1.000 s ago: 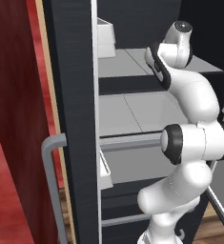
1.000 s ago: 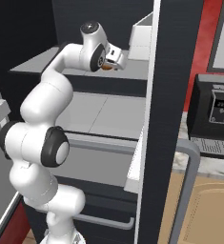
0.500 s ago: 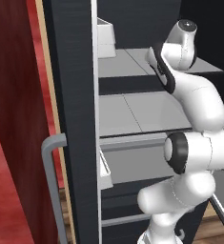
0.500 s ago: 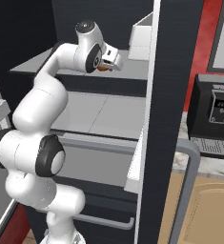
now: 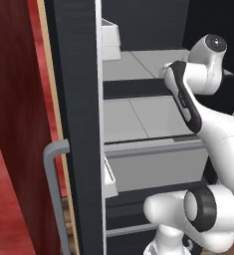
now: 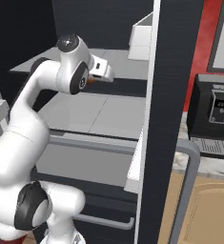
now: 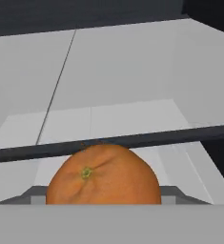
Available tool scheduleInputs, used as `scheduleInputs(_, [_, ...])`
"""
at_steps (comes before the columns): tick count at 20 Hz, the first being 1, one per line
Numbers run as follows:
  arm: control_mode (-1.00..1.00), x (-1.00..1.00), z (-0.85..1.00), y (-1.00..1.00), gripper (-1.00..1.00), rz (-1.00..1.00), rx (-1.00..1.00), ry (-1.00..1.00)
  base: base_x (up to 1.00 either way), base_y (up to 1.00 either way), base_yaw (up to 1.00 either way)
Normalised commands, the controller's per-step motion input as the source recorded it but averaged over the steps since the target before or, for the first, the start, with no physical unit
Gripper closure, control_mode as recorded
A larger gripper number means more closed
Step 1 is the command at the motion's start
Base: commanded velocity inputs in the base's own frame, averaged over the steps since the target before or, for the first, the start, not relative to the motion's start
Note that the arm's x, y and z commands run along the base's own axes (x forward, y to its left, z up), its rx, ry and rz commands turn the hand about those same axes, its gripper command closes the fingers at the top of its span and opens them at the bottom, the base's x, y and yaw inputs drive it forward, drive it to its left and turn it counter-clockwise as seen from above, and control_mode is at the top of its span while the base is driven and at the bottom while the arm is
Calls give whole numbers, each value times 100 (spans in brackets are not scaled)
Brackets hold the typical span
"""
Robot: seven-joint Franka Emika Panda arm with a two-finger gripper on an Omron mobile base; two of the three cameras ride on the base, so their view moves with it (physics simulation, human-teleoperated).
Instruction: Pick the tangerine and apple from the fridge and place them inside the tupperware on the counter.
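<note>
Smooth grey fridge [image 7: 132, 71] shelves, dimpled round tangerine [image 7: 104, 176]

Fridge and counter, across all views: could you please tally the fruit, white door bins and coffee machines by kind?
Tangerine: 1
White door bins: 4 (upper bin, lower bin on each of the two doors)
Coffee machine: 1
Total: 6
</note>
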Motion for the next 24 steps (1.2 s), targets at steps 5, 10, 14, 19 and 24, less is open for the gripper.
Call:
scheduleInputs(5, [-100,-100,0,16,100,8,-9,0,0,0,0])
scheduleInputs(10, [-100,-100,-14,40,100,10,-15,8,0,0,0])
scheduleInputs(14, [-100,-100,-24,34,100,13,-15,18,0,0,0])
scheduleInputs(19, [100,-20,-6,5,100,3,-2,3,-80,1,8])
scheduleInputs(24, [100,0,0,0,100,0,0,0,-100,-37,2])
